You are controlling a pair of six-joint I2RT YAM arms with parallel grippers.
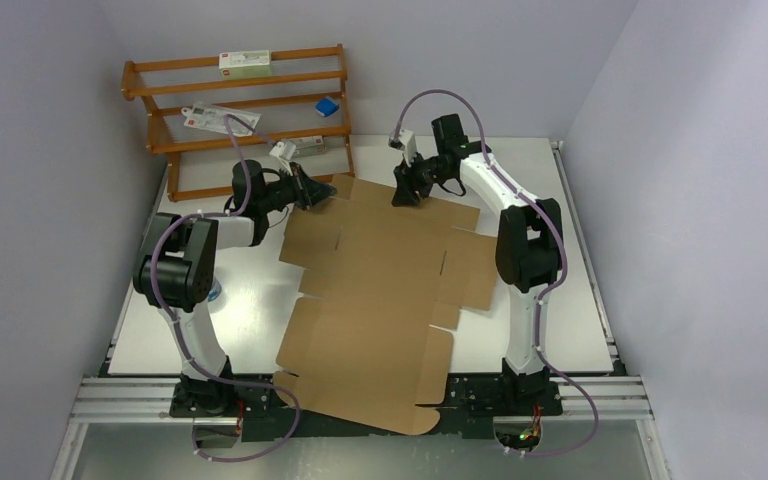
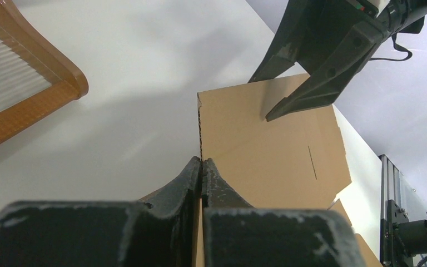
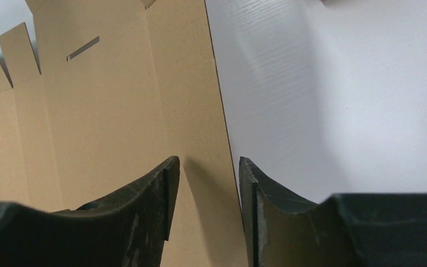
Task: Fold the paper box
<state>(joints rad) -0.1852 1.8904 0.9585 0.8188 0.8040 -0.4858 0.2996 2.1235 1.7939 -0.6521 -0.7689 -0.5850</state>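
Nearest to me, the front end of the paper box [image 1: 365, 385] hangs over the metal rail [image 1: 110, 398] between the two arm bases. The rest of it is unfolded, its far end held up off the white counter [image 1: 570, 320], reaching to the far side. On the left, the left arm [image 1: 188, 262] stretches to the far left corner of the sheet. The left jaws are closed on the cardboard edge there, I think to pin and lift that flap. On the right, the right arm [image 1: 528, 245] comes down on the far edge. The right jaws stand half open with the edge between them, not pressing it yet. In my judgement, both far corners need a hold so that the back panel bends up evenly along its crease.
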